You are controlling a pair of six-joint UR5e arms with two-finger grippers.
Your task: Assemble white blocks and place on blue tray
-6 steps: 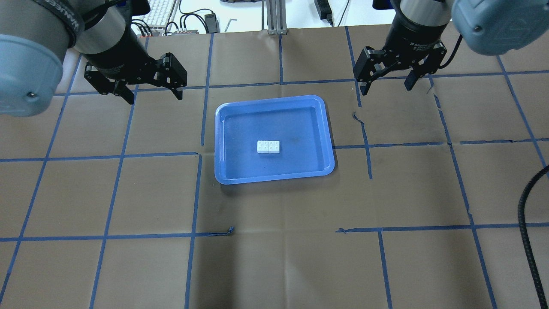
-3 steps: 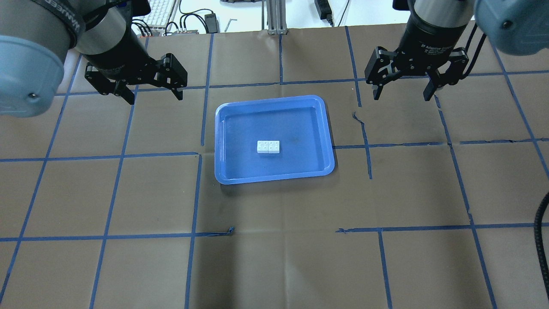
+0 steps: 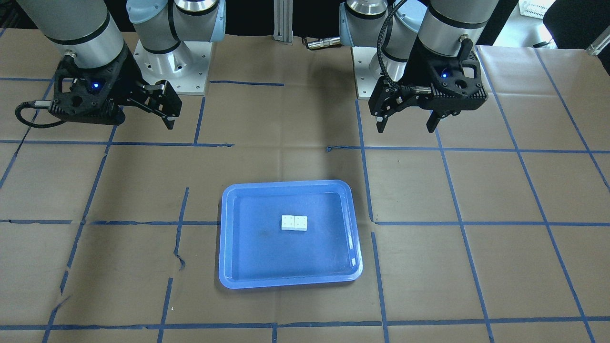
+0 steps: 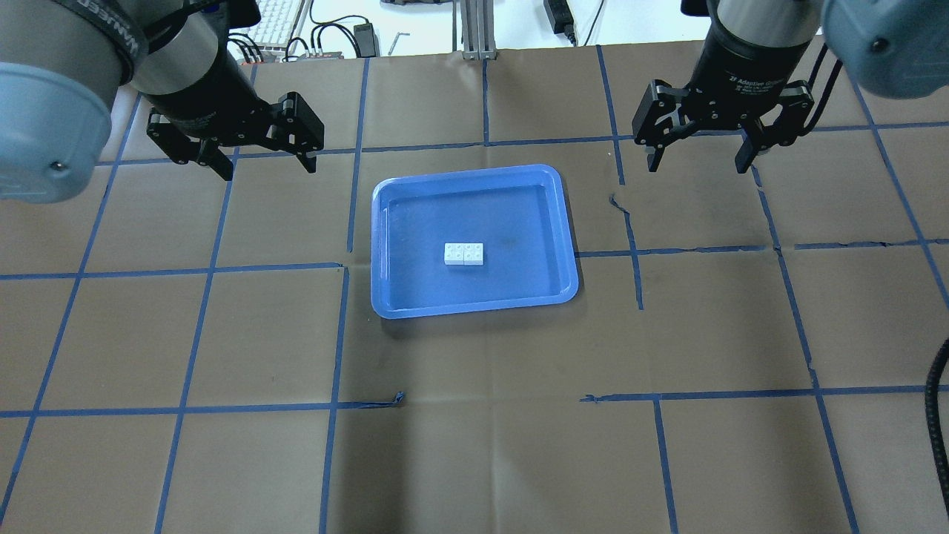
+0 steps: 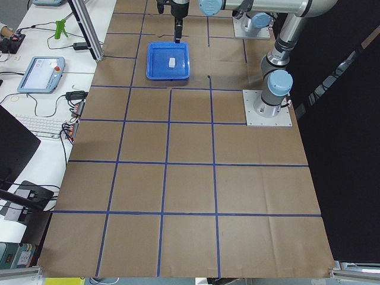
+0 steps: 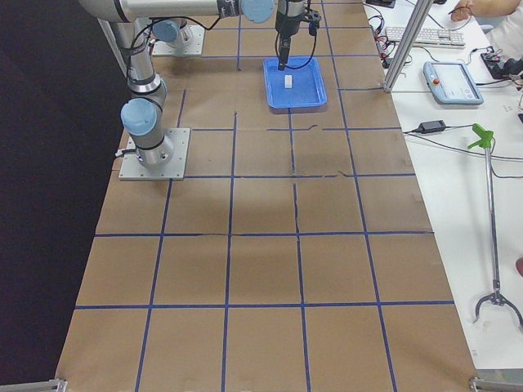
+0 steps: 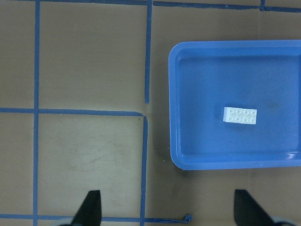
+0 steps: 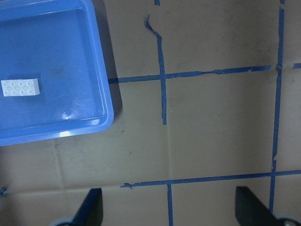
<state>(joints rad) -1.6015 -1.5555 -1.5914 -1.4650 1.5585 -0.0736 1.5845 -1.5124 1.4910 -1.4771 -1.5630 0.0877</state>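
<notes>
The two white blocks (image 4: 464, 254) lie joined side by side, studs up, in the middle of the blue tray (image 4: 474, 308). They also show in the front view (image 3: 294, 223), the left wrist view (image 7: 241, 115) and the right wrist view (image 8: 19, 87). My left gripper (image 4: 268, 169) is open and empty, hovering above the paper to the left of the tray's far corner. My right gripper (image 4: 697, 167) is open and empty, hovering to the right of the tray's far right corner. Neither touches the tray or the blocks.
Brown paper with a blue tape grid covers the table. A black cable (image 4: 934, 415) hangs at the right edge. A keyboard (image 4: 278, 22) and an aluminium post (image 4: 474, 30) stand beyond the far edge. Both arm bases (image 3: 167, 62) are bolted on the near side of the tray.
My right gripper has moved to the right, away from the tray, still open. The left gripper, the tray and the blocks have not moved.
</notes>
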